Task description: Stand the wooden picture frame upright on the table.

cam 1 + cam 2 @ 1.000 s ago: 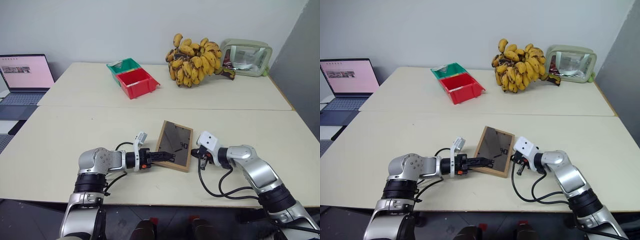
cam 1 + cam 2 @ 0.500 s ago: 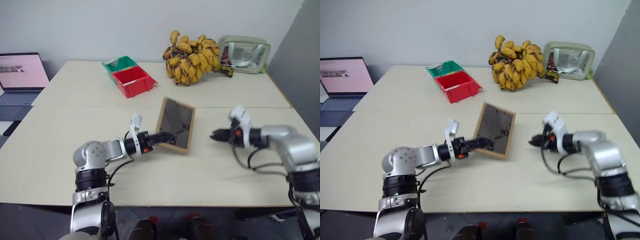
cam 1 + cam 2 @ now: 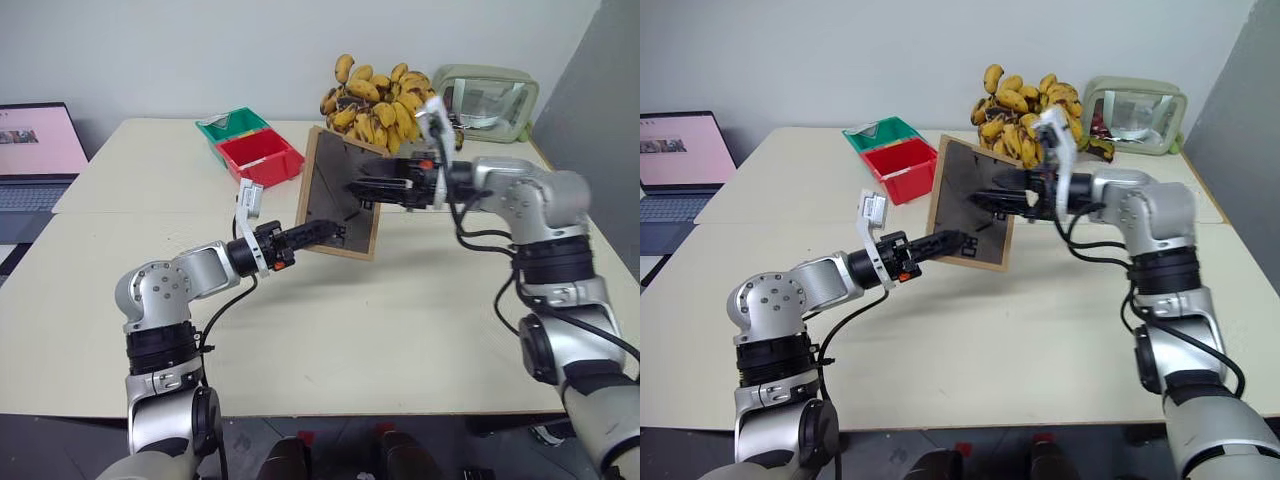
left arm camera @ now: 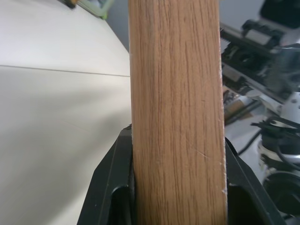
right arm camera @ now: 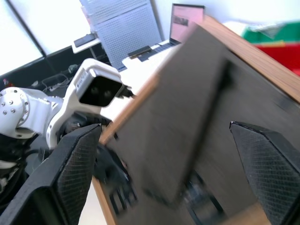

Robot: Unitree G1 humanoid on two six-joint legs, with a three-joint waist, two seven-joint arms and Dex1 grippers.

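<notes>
The wooden picture frame [image 3: 340, 193] hangs tilted above the table [image 3: 350, 330], its dark back and fold-out stand toward me. My left gripper [image 3: 318, 233] is shut on the frame's lower left edge. In the left wrist view that light-wood edge [image 4: 176, 112] sits clamped between the black fingers [image 4: 110, 187]. My right gripper [image 3: 358, 190] reaches in from the right at the frame's back and stands open. In the right wrist view its fingers [image 5: 75, 173] are spread wide on either side of the stand [image 5: 197, 131].
A bunch of bananas [image 3: 375, 110] and a clear pouch [image 3: 490, 100] lie at the back right. A red bin [image 3: 262, 160] and a green bin [image 3: 232, 125] sit behind the frame. A laptop [image 3: 35, 150] stands at the far left.
The left gripper has lifted the frame off the table and tipped it nearly upright. The right arm has risen and swung left to the frame's back, and its gripper has gone from shut to open.
</notes>
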